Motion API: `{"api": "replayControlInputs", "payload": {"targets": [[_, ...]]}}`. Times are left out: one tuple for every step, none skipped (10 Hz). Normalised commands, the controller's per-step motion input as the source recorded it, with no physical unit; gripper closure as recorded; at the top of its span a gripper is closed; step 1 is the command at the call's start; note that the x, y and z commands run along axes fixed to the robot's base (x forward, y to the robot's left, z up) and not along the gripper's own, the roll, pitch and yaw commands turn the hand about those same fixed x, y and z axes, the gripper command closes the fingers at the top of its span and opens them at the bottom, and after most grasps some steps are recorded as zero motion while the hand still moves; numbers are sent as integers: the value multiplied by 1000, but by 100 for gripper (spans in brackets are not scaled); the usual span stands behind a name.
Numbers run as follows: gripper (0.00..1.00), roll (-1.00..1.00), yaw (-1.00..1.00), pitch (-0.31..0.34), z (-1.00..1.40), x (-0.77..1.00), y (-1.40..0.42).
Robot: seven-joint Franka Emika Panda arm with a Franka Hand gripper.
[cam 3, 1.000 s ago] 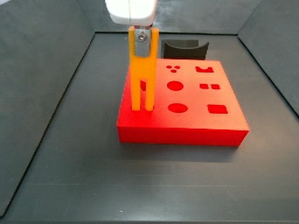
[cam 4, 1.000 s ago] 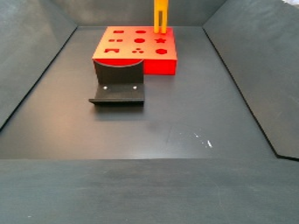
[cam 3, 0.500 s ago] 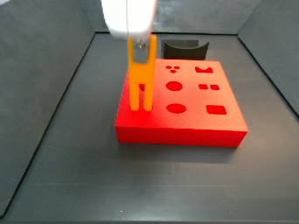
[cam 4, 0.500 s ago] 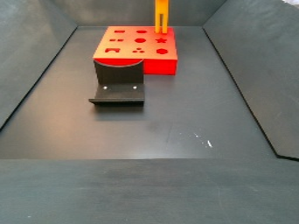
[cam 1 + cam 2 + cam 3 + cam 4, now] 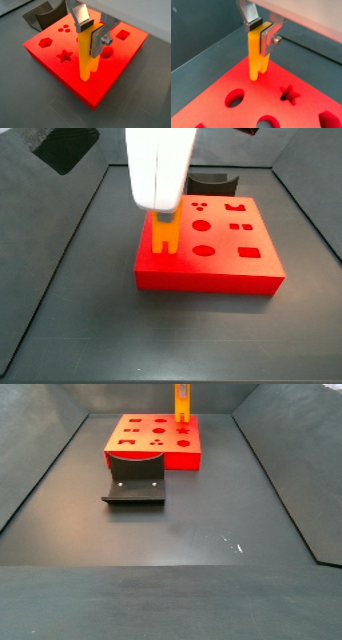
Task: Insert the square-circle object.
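The claw (image 5: 93, 31) grips the top of the square-circle object (image 5: 87, 55), its silver fingers (image 5: 81, 17) pressed against opposite faces of the orange-yellow bar in both wrist views. The bar stands upright over the red block (image 5: 63, 70), its slotted lower end reaching the block's top face near one edge. In a wrist view the two prongs (image 5: 256, 71) meet the red surface close to a corner; whether they have already entered a hole or only rest on the face is hard to tell from these angles.

In a side view the white arm body covers most of the bar, leaving only the pronged lower part of the square-circle object (image 5: 164, 236) visible at the left edge of the red block (image 5: 214, 268), beside the row of round holes. In a side view from the opposite end, the bar (image 5: 182, 404) rises from the far right corner of the block (image 5: 154, 444).

A dark grey curved piece (image 5: 135, 481) lies on the table (image 5: 201, 534) just beside the block's nearer side; the same piece (image 5: 211, 182) shows behind the block in a side view.
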Motion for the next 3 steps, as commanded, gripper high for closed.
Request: {"api": "replayControlInputs", "payload": {"targets": [[100,0,-131,0,-1000,54,0],[100,7,-217,-33,-691,11,-34],[100,0,0,0,0,0,0]]}}
